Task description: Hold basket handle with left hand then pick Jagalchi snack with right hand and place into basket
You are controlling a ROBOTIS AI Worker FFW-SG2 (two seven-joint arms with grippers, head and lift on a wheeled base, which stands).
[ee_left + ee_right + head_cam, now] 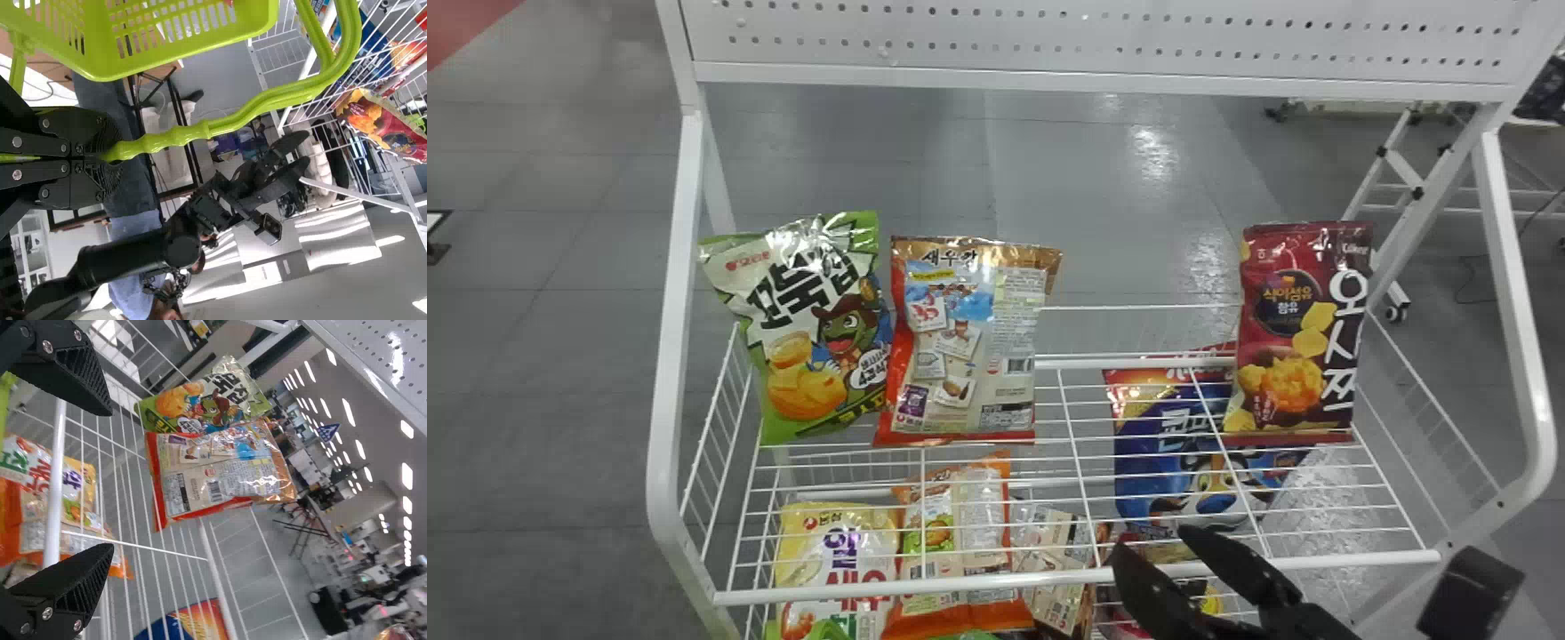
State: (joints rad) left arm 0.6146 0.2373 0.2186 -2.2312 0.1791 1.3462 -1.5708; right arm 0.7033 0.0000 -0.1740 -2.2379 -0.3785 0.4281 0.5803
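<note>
Left pincer point(112, 153), clamped on green basket handle point(247, 112); basket point(98, 47), near wire rack point(667, 356); right pincer point(1152, 542), fingers apart, near rack's front rail; upper shelf: green bag point(809, 329) beside orange-edged bag point(969, 338), red bag point(1298, 338) well apart; which is Jagalchi snack, cannot tell.

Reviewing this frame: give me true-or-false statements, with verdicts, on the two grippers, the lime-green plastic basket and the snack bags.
1. The left gripper is closed on the handle of the lime-green plastic basket. True.
2. The right gripper holds a snack bag. False: its fingers are apart, with nothing gripped.
3. The glossy maroon bag stands on the right part of the white wire shelf. True.
4. The green-and-white bag stands right next to the maroon one. False: it is beside the orange-edged bag, at the shelf's left.
</note>
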